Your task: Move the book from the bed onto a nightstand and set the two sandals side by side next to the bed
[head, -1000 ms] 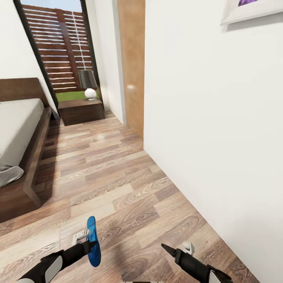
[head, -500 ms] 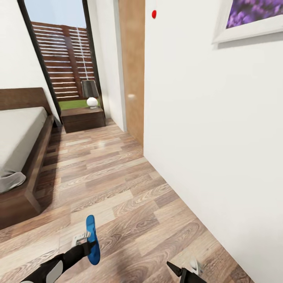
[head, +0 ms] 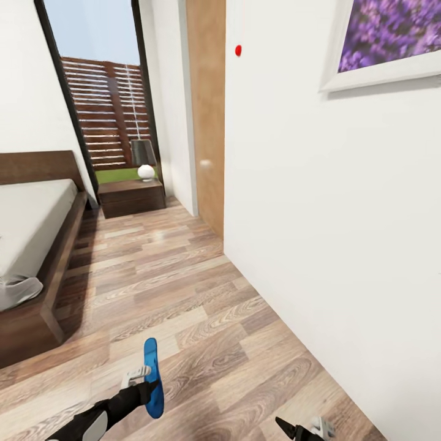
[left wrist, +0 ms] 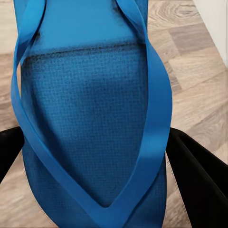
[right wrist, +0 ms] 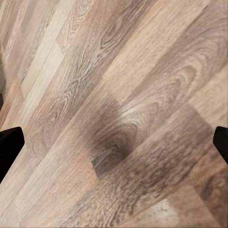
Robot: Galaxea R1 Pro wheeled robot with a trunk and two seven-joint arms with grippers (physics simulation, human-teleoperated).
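The large low bed with pale grey mattress (head: 27, 226) was seen far left. The view had tilted upward; the bright blue flat sandal (head: 152, 376) remained pinched by the left pincer (head: 142, 381), near. The right pincer (head: 304, 429) was spread, empty.

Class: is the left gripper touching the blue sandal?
Touching. In the left wrist view the sandal sits clamped between the left gripper's black fingers; the head view shows it held above the floor.
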